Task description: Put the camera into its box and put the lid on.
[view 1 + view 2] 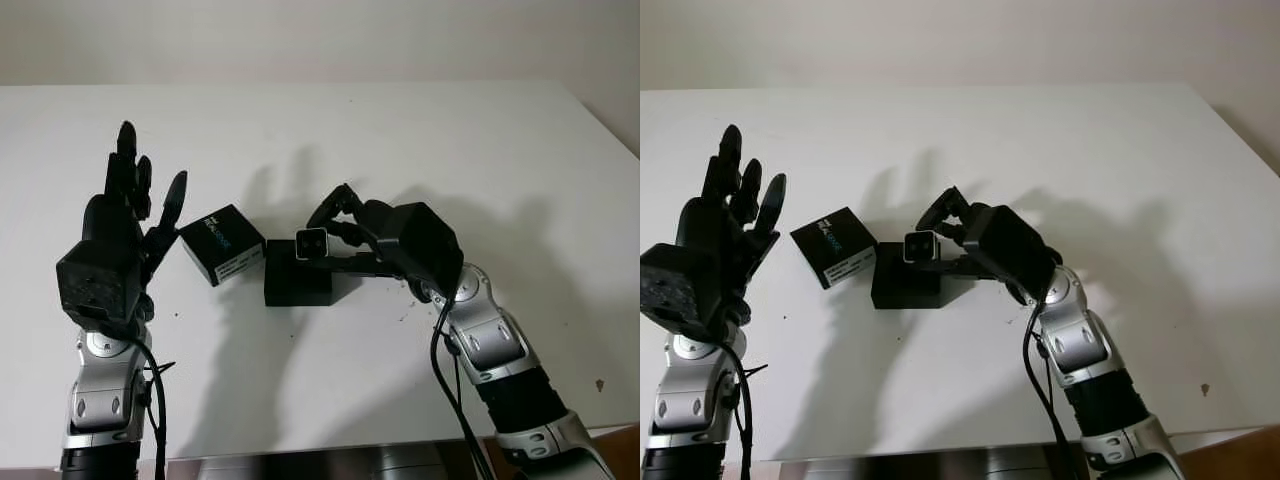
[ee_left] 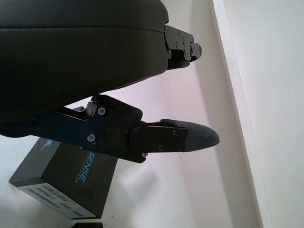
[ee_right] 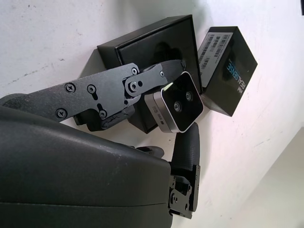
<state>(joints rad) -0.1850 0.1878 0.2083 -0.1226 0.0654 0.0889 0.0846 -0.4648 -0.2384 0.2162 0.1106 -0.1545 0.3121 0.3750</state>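
Count: I've got one camera, one open box, one lid, the box and lid on the white table, the camera held above it.
Camera: small silver cube with a dark lens face, pinched in my right hand and held just over the box's far edge, lens face turned toward me.
Right hand: fingers clamped on the camera from both sides, reaching in from the right over the box.
Box: black tray, sitting mid-table; I can't make out anything inside it, the cavity looks dark.
Lid: black, printed label on the side, lying tilted just left of the box, a corner close to it; I can't tell if they touch.
Left hand: open, held roughly level above the table just left of the lid, holding nothing.
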